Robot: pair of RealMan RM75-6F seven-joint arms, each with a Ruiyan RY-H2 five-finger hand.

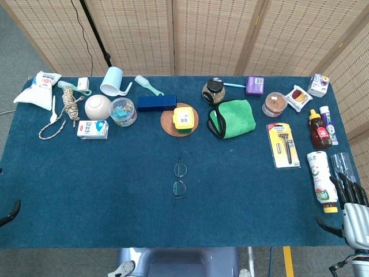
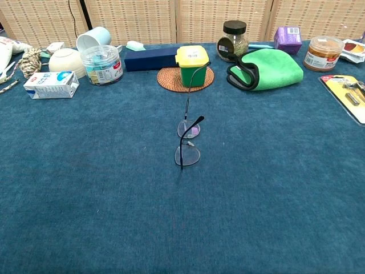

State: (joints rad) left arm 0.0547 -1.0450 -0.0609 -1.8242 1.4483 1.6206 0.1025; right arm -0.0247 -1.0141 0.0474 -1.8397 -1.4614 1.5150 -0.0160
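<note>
In the head view, the right hand (image 1: 353, 199) hovers over the four o'clock edge of the blue tabletop (image 1: 86, 184), its fingers (image 1: 346, 186) spread apart and grasping nothing, just beside a white bottle (image 1: 322, 178) lying at its ten o'clock; only a dark tip of the left hand (image 1: 10, 212) shows at eight o'clock, so I cannot tell its grasp. In the chest view, neither hand appears, and a pair of glasses (image 2: 187, 141) stands at the tabletop's centre, arms unfolded, with a yellow and green box (image 2: 191, 65) on a woven coaster (image 2: 169, 79) at its twelve o'clock.

Woven rattan screen panels (image 1: 213, 34) behind a blue-clothed table (image 1: 86, 190), grey floor (image 1: 14, 34) at left
</note>
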